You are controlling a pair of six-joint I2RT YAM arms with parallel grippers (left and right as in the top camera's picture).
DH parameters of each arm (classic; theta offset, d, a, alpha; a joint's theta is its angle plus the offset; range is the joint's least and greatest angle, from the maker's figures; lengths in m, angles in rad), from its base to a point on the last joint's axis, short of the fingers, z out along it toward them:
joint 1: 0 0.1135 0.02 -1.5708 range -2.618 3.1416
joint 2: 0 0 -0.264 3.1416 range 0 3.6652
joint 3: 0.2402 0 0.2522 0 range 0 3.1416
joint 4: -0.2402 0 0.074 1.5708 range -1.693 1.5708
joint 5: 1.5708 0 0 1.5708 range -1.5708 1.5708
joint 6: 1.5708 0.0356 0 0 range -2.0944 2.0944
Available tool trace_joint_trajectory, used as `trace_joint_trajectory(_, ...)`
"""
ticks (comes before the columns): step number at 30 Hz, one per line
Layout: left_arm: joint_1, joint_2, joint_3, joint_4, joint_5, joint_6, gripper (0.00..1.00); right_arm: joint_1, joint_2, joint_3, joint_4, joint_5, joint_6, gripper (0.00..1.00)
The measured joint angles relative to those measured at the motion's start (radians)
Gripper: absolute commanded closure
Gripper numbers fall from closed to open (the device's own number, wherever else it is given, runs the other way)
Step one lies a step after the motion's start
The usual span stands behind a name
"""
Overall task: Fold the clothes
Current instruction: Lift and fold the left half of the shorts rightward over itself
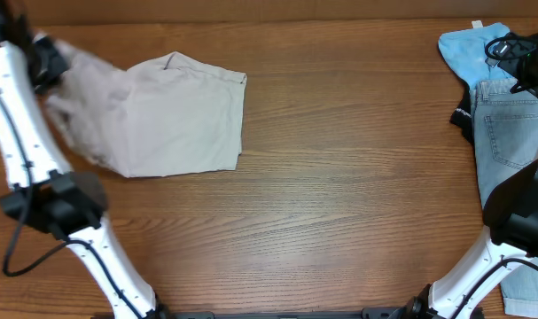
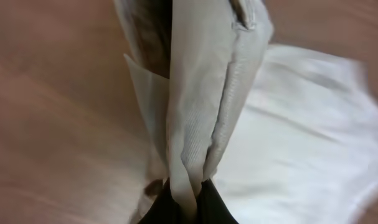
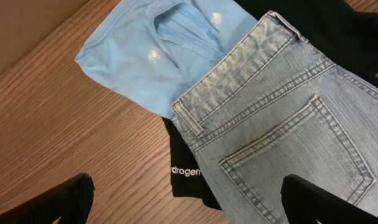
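The pale beige khaki shorts (image 1: 175,115) lie on the table at the back left, their left part lifted and blurred. My left gripper (image 1: 51,58) is shut on a fold of that beige cloth (image 2: 195,124), which hangs from the black fingers (image 2: 187,202). At the far right lie the light-blue denim shorts (image 1: 508,124), over a black garment (image 1: 464,120) and beside a sky-blue top (image 1: 468,51). My right gripper (image 3: 187,199) is open and empty above them; denim shorts (image 3: 288,118), sky-blue top (image 3: 145,56) and black garment (image 3: 187,174) with white lettering show below it.
The wooden table (image 1: 339,204) spreads between the two piles. The two arm bases stand at the front left (image 1: 118,275) and front right (image 1: 468,283).
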Motion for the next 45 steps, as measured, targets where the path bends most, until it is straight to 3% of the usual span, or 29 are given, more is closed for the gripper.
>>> trace_joint_trajectory(13, -0.372, -0.025, -0.136, -0.016, -0.001, 0.000, 0.96, 0.000, 0.000, 0.000, 0.001, 0.000, 0.000, 0.00)
trace_joint_trajectory(27, -0.509, -0.025, -0.539, 0.276, 0.085, 0.000, 0.95, 0.000, 0.000, 0.000, 0.000, 0.000, 0.000, 0.00)
trace_joint_trajectory(29, -0.512, -0.025, -0.569, 0.315, 0.102, 0.001, 0.82, 0.000, 0.000, 0.000, 0.000, 0.000, 0.000, 0.00)
trace_joint_trajectory(31, -0.516, -0.025, -0.594, 0.348, 0.119, 0.000, 0.55, 0.000, 0.000, 0.000, 0.000, 0.000, 0.000, 0.00)
trace_joint_trajectory(32, -0.516, -0.025, -0.602, 0.357, 0.125, -0.004, 0.07, 0.000, 0.000, 0.000, 0.000, 0.000, 0.000, 0.00)
trace_joint_trajectory(33, -0.518, -0.025, -0.611, 0.365, 0.132, -0.001, 0.00, 0.000, 0.000, 0.000, 0.000, 0.000, 0.000, 0.00)
trace_joint_trajectory(37, -0.523, -0.025, -0.629, 0.372, 0.143, -0.002, 0.00, 0.000, 0.000, 0.000, 0.000, 0.000, 0.000, 0.00)
trace_joint_trajectory(40, -0.525, -0.025, -0.628, 0.355, 0.147, 0.000, 0.12, 0.000, 0.000, 0.000, 0.000, 0.000, 0.000, 0.00)
trace_joint_trajectory(42, -0.525, -0.025, -0.621, 0.328, 0.151, 0.001, 0.31, 0.000, 0.000, 0.000, 0.000, 0.000, 0.000, 0.00)
trace_joint_trajectory(44, -0.524, -0.025, -0.600, 0.296, 0.161, -0.002, 0.72, 0.000, 0.000, 0.000, 0.000, 0.000, 0.001, 0.00)
trace_joint_trajectory(45, -0.524, -0.025, -0.581, 0.288, 0.172, -0.006, 0.81, 0.000, 0.000, 0.000, 0.000, 0.000, 0.000, 0.00)
